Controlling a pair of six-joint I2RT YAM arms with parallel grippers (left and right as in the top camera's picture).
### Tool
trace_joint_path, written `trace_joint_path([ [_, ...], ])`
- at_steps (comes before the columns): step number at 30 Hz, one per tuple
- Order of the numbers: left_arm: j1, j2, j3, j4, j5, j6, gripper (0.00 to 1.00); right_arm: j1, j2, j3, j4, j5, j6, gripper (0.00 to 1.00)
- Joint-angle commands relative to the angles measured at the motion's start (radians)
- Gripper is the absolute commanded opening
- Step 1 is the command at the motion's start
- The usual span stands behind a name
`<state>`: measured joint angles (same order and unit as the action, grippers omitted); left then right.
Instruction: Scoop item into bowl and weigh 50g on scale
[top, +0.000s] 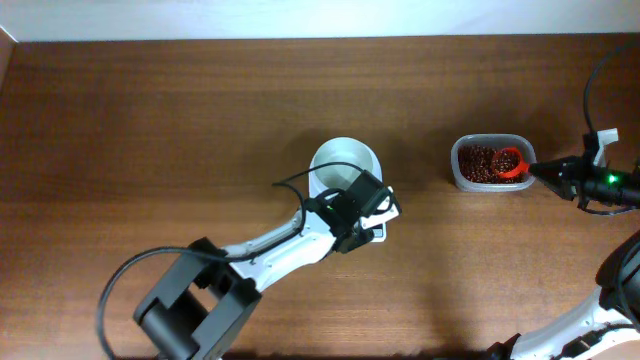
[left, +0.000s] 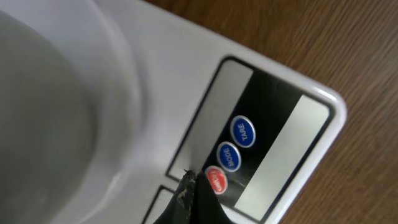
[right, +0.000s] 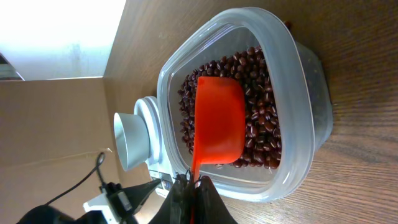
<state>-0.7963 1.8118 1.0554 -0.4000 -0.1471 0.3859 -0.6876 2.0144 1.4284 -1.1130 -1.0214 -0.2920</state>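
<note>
My right fingers (right: 190, 194) are clamped on the thin handle of a red scoop (right: 217, 121). Its cup lies on the beans (right: 264, 118) heaped in a clear plastic tub (right: 292, 62). From this side the cup shows only a smooth red face, so I cannot tell whether it carries any beans. The tub stands at the right end of the wooden counter (top: 200, 110), well apart from the weighing spot.

My left fingers (left: 188, 194) are drawn together into one dark tip, poised at the edge of the black control panel of the scale (left: 174, 74), just beside its red button (left: 216, 180). I cannot tell whether the tip touches the panel. Past that button sit the blue MODE button (left: 228, 155) and the blue TARE button (left: 242, 130), with the pale grey display (left: 283, 155) alongside. The white bowl (top: 345, 160) stands on the scale near the middle of the counter, and no beans show in it from overhead.
</note>
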Motion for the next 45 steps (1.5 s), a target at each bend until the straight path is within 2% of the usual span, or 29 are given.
trace_joint_path([
  [1, -0.002, 0.026, -0.008, 0.011, -0.008, 0.012, 0.0, -0.006, 0.004, -0.003, 0.006, -0.013, -0.007, 0.04],
  [9, -0.002, 0.059, -0.008, 0.029, -0.007, 0.013, 0.0, -0.006, 0.004, -0.003, 0.006, -0.014, -0.007, 0.04],
  [11, -0.002, 0.074, -0.003, 0.016, 0.024, 0.06, 0.0, -0.006, 0.004, -0.003, 0.006, -0.014, -0.007, 0.04],
  [18, -0.002, 0.076, 0.009, -0.052, 0.027, 0.066, 0.0, -0.006, 0.004, -0.003, 0.005, -0.014, -0.007, 0.04],
  [21, -0.027, 0.103, 0.022, -0.072, 0.037, 0.118, 0.0, -0.006, 0.004, -0.003, 0.005, -0.014, -0.007, 0.04],
  [27, -0.065, 0.222, 0.143, -0.214, 0.009, 0.14, 0.0, -0.006, 0.004, -0.003, 0.002, -0.014, -0.007, 0.04],
  [33, -0.069, 0.224, 0.171, -0.312, 0.055, 0.172, 0.0, -0.007, 0.004, -0.003, -0.003, -0.014, -0.007, 0.04],
  [35, -0.079, 0.182, 0.203, -0.364, 0.105, 0.169, 0.0, -0.007, 0.004, -0.003, -0.002, -0.014, -0.007, 0.04],
  [37, -0.076, 0.089, 0.236, -0.391, 0.234, 0.168, 0.0, -0.007, 0.004, -0.003, -0.002, -0.014, -0.007, 0.04],
  [41, -0.037, -0.15, 0.242, -0.391, 0.245, 0.132, 0.0, -0.007, 0.004, -0.003, -0.002, -0.014, -0.007, 0.04],
  [45, 0.028, -0.256, 0.241, -0.391, 0.228, 0.093, 0.0, -0.007, 0.004, -0.003, -0.002, -0.014, -0.007, 0.04],
])
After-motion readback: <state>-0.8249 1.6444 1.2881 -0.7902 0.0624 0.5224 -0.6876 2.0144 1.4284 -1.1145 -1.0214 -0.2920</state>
